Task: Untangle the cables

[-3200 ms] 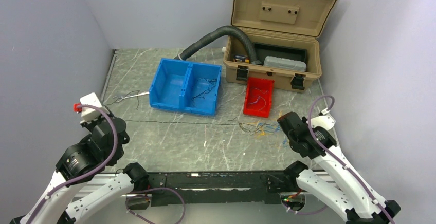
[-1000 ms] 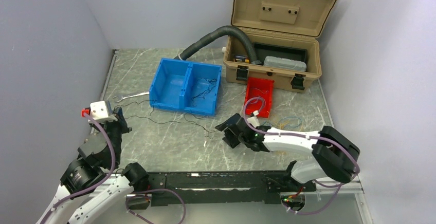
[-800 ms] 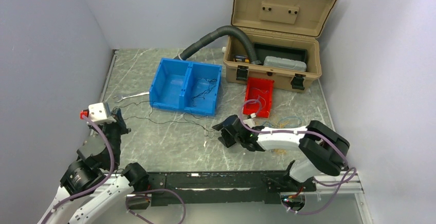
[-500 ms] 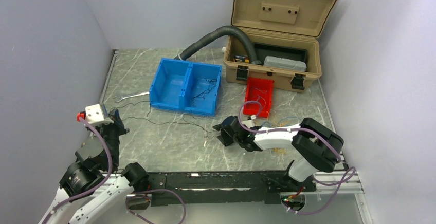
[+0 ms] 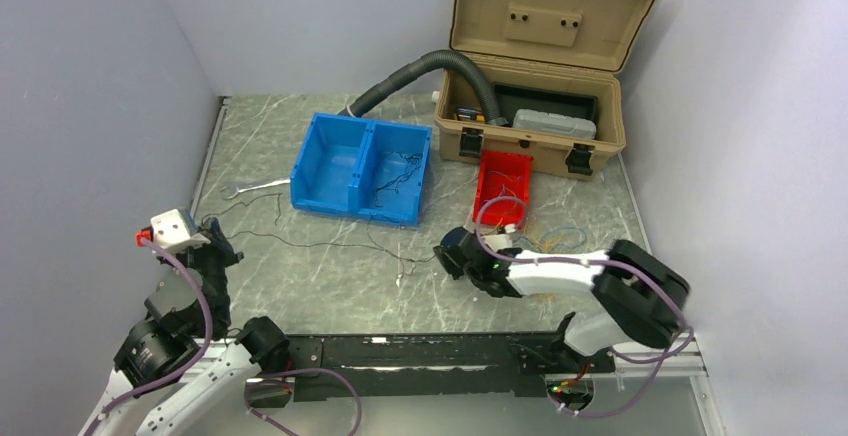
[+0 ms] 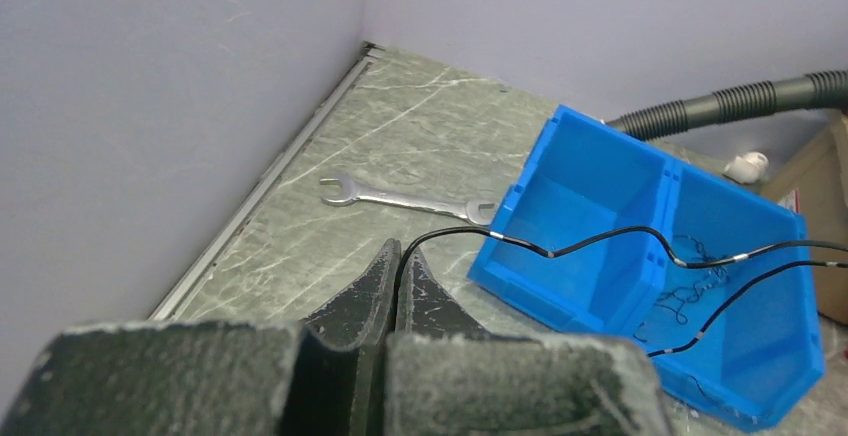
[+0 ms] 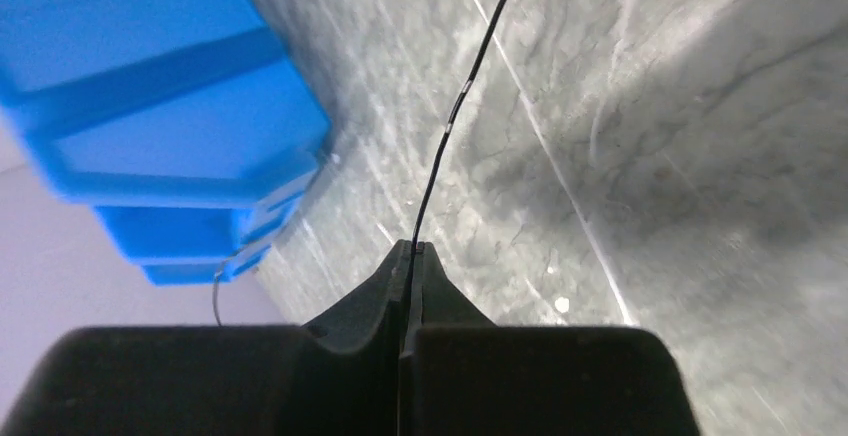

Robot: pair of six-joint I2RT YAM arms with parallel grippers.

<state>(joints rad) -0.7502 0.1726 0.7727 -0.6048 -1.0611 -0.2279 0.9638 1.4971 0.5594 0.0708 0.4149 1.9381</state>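
We have both arms on one black cable (image 5: 320, 246). Our left gripper (image 6: 397, 256) has its fingers pressed together on one end of it near the left edge of the table (image 5: 330, 301), and our right gripper (image 7: 408, 251) pinches the same wire low over the marble, just in front of the blue bin (image 5: 362, 166). Between the two grips the wire crosses the table in a loose, wavy line. In the left wrist view a second black strand runs past the bin's front wall, and we cannot tell whether it joins the small tangle in the bin's right compartment. The coloured cables (image 5: 545, 241), yellow, blue and green loops, lie on the table beside our right arm, just in front of the red bin (image 5: 503, 188). The main risk we see is pulling the grips apart too briskly. A wire this thin could slip out from between the fingers, or a hidden knot could cinch tight instead of opening. If the strand is caught in the bin's tangle, tension may drag that clump over the rim or shift the bin. The wrench (image 6: 405, 196) lies near the wire's path and could snag it. Our right forearm also lies close to the coloured heap, so a wide swing might sweep those loops into a fresh muddle.
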